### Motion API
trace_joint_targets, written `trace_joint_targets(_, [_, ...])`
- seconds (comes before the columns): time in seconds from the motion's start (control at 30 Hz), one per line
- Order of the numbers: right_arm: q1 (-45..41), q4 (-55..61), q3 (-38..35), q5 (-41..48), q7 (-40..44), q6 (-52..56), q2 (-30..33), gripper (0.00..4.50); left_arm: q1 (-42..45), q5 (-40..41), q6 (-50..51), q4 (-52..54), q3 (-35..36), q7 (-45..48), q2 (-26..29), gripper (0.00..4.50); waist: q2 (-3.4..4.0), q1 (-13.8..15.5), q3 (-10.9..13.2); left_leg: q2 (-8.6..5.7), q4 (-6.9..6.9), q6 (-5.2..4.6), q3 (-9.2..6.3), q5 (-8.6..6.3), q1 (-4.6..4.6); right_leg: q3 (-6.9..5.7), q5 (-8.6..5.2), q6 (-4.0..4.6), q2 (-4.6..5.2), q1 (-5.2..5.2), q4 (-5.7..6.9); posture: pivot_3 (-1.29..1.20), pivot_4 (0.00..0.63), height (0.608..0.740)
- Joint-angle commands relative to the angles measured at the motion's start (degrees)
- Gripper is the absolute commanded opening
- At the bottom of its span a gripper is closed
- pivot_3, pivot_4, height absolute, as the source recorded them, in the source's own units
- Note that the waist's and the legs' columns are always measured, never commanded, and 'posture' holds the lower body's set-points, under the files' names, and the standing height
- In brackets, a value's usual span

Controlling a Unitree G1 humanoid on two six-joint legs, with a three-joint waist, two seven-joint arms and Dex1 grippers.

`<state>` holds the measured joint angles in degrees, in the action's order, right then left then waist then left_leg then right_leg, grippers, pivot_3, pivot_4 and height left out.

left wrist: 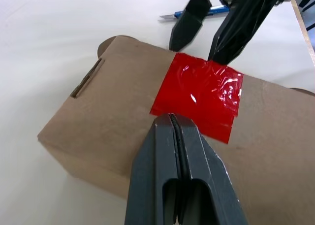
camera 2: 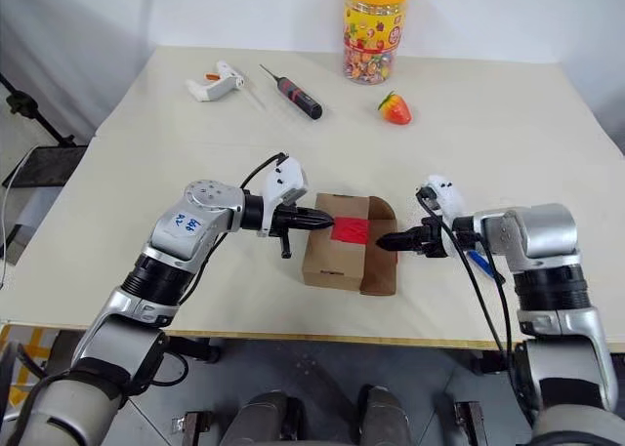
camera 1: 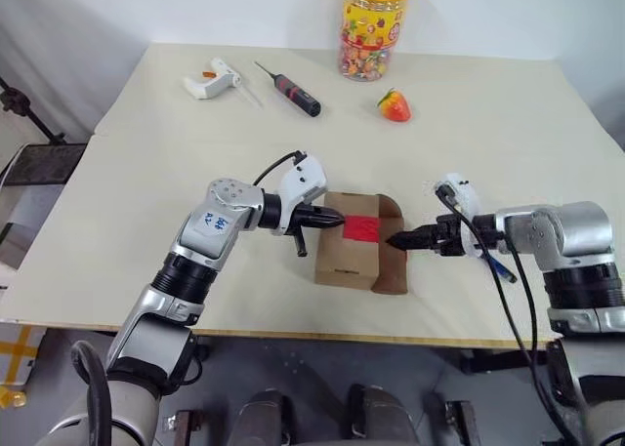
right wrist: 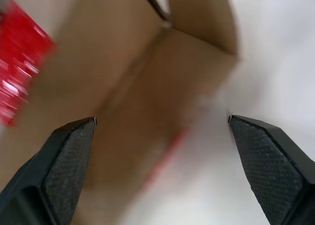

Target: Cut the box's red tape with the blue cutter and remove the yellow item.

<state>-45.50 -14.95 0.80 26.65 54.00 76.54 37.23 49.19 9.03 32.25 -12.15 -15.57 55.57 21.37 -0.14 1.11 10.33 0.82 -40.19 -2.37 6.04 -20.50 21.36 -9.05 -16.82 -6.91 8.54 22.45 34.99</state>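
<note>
The brown box [camera 1: 342, 256] lies near the table's front edge, with the red tape [camera 1: 361, 228] across its top. My left gripper [camera 1: 337, 218] is shut with nothing in it, and its tips rest on the box top at the tape's edge [left wrist: 199, 94]. My right gripper [camera 1: 398, 239] is open at the box's right end, where a flap [camera 1: 393, 265] hangs open; its fingers [left wrist: 189, 23] reach the tape's far edge. The blue cutter [camera 1: 496, 265] lies on the table under my right wrist, held by neither gripper. The yellow item is hidden.
At the back of the table stand a yellow-lidded candy jar [camera 1: 374, 26] and a strawberry toy [camera 1: 395, 105]. A black-and-red screwdriver [camera 1: 293, 90] and a white glue gun [camera 1: 213, 79] lie at the back left. The table's front edge [camera 1: 293, 334] runs just below the box.
</note>
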Motion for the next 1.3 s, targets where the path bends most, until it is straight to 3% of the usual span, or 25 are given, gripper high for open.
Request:
trace_joint_targets(0.03, [-1.59,-7.19,2.19,2.73,2.93,2.96,-3.35,4.48,-0.46,-0.79,0.33,-0.57,-0.90,0.22,0.15,0.00,0.00,-0.21,-0.01,0.00,0.01,0.00,0.01,0.00,0.00,0.00,0.00,0.00,0.00,0.00,0.00,0.00,0.150,0.740])
trace_joint_targets(0.23, [-6.06,-14.28,2.73,2.41,4.59,0.14,-7.89,4.48,-0.27,-0.97,0.19,-0.68,-0.79,0.43,0.27,0.00,-0.04,-1.81,-0.08,0.02,0.10,0.04,0.07,0.02,-0.10,0.02,-0.01,0.01,-0.01,0.00,0.05,0.00,0.150,0.740])
trace_joint_targets(0.33, [-7.45,-16.78,2.43,0.83,2.50,-0.96,-9.22,3.98,-0.43,-1.00,0.27,-0.40,-0.62,0.40,0.35,0.00,-0.03,-2.78,-0.08,0.06,0.11,0.09,0.08,0.05,-0.12,0.03,-0.01,0.02,-0.02,0.01,0.08,0.00,0.150,0.740])
trace_joint_targets(0.7, [-10.65,-18.37,-5.96,0.80,-7.76,2.11,-9.72,0.05,-1.29,-0.82,0.30,0.41,-0.21,0.44,0.68,0.00,-0.01,-2.68,-0.09,0.05,0.14,0.12,0.09,0.06,-0.06,0.09,-0.02,0.04,0.01,0.10,0.10,0.00,0.150,0.740])
trace_joint_targets(0.97, [-13.71,-2.42,-9.19,5.93,-19.50,15.89,-7.10,0.01,-1.75,-0.99,-0.48,0.58,0.53,0.02,1.36,0.00,0.12,-2.15,-0.01,0.00,0.09,0.10,0.03,0.07,0.14,0.08,-0.02,0.04,0.07,0.22,0.11,0.00,0.150,0.740])
trace_joint_targets(1.13, [-15.10,1.76,-6.95,20.85,-31.77,15.96,-3.72,0.01,-2.21,-1.31,-1.41,0.84,0.91,-0.69,1.11,0.00,0.12,-1.51,0.00,-0.01,0.10,0.10,-0.02,0.07,0.15,0.05,-0.02,0.04,0.06,0.23,0.10,0.00,0.150,0.740])
trace_joint_targets(1.3, [-18.62,2.83,-3.10,42.17,-49.12,15.96,1.17,0.01,-3.02,-1.43,-2.40,1.10,1.49,-2.11,0.48,0.00,0.13,-1.12,0.01,-0.03,0.08,0.07,0.01,0.08,0.16,0.06,-0.02,0.04,0.09,0.22,0.09,0.00,0.150,0.740])
